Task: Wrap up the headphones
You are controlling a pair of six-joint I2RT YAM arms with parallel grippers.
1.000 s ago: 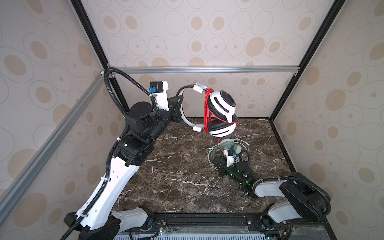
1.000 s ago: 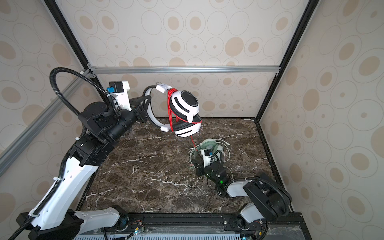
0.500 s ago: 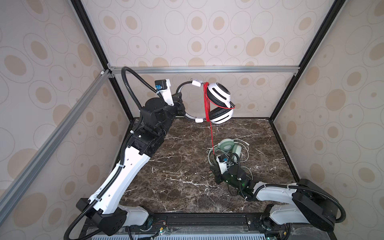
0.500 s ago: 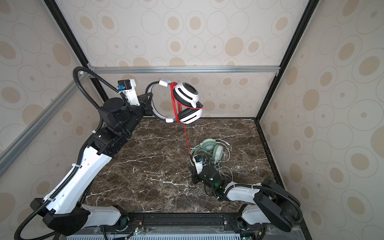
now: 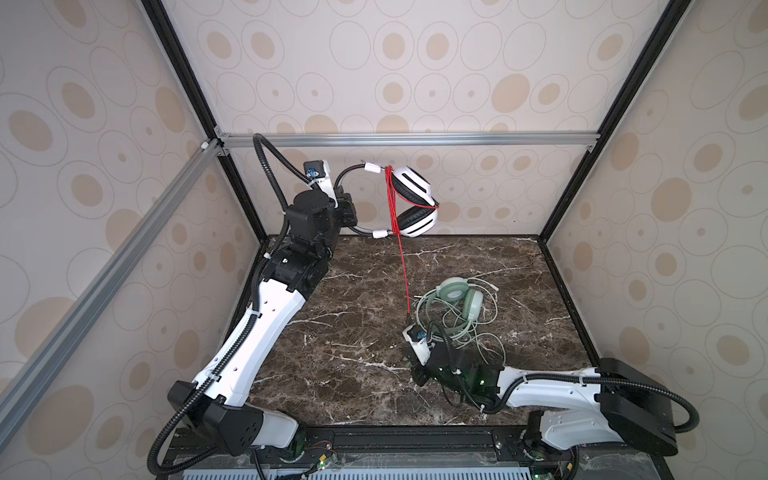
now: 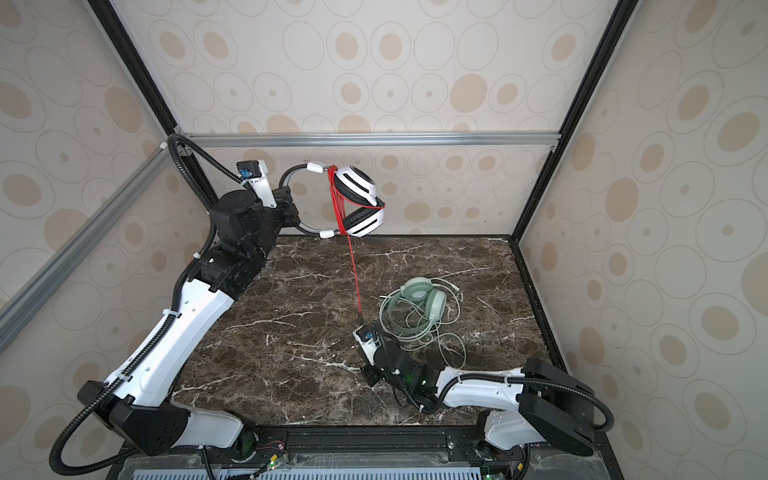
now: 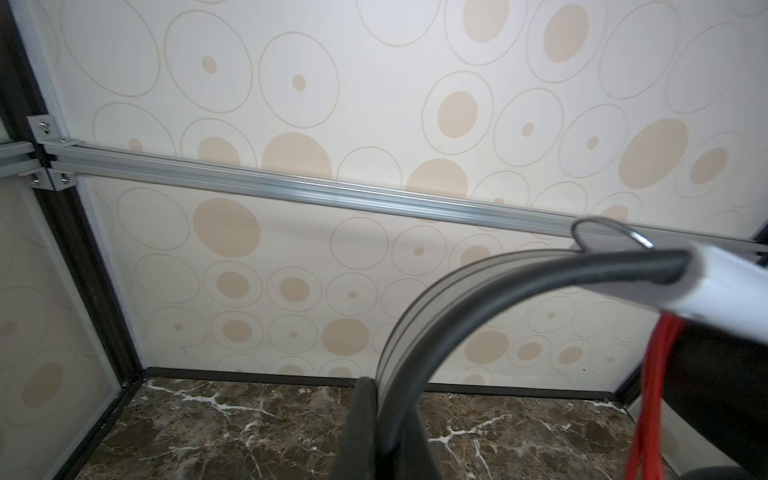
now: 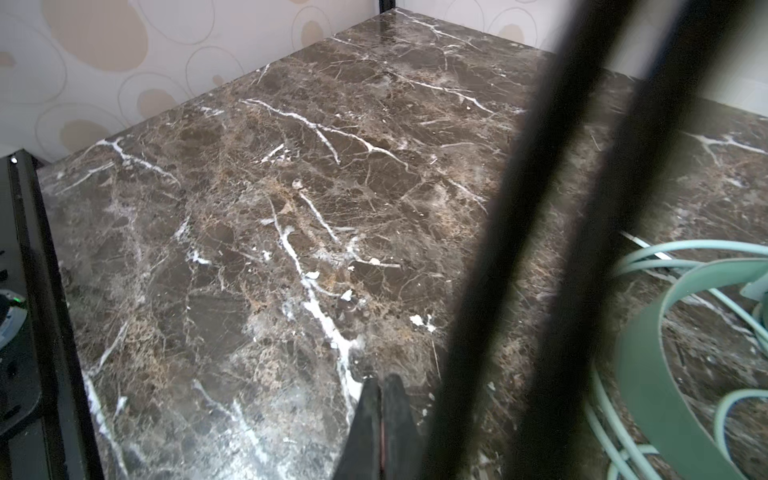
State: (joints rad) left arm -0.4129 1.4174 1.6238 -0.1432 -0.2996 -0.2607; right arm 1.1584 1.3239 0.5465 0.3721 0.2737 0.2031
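The white headphones hang in the air by the back wall. My left gripper is shut on their grey-and-black headband. The thin red cord is looped several times round the ear cups. One strand of it runs straight down to my right gripper, which is shut on its end just above the table. The mint-green headphones lie on the table beside the right gripper, among their loose green cord.
The dark marble table is boxed in by patterned walls with black corner posts. An aluminium rail crosses the back wall above the raised headset. Blurred black cables cross the right wrist view.
The left arm has carried the white headset down and back toward the back wall. The right gripper has moved left off the green headset, and the red strand now stretches long between them.
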